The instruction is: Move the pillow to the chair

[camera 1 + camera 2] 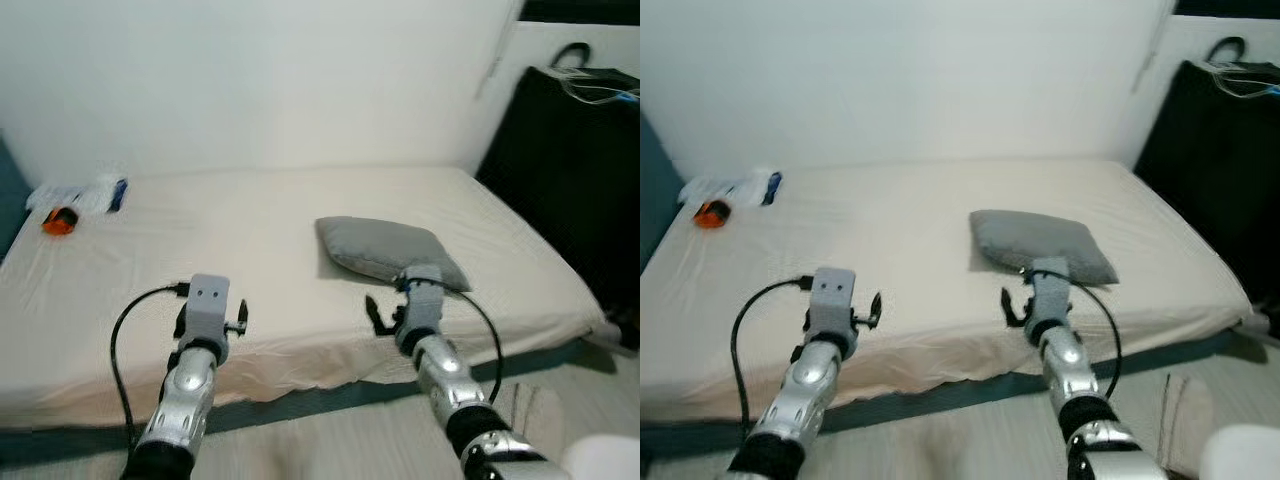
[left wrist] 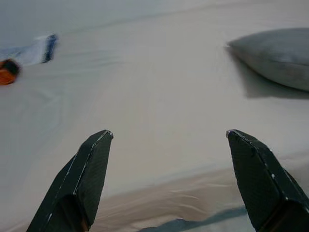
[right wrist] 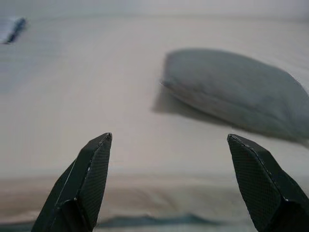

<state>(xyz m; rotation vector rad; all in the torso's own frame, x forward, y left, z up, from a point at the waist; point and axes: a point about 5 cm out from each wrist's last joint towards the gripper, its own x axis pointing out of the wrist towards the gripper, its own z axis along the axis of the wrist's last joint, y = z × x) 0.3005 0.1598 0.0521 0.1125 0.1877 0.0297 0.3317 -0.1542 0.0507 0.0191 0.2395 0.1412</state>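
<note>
A grey pillow [image 1: 385, 250] lies flat on the right half of the bed [image 1: 250, 230], close to its front edge. My right gripper [image 3: 169, 136] hovers over that front edge just short of the pillow [image 3: 236, 89], fingers spread wide and holding nothing. My left gripper [image 2: 169, 133] is held at the same height over the front edge further left, open and holding nothing, with the pillow [image 2: 280, 55] off to its right. In the head views both wrists [image 1: 208, 305] [image 1: 420, 295] reach forward from below.
A cream sheet covers the bed. An orange object [image 1: 59, 220] and a blue-and-white packet [image 1: 105, 192] lie at its far left corner. A tall black object [image 1: 575, 180] with cables on top stands right of the bed. White wall behind, pale floor [image 1: 330, 440] in front.
</note>
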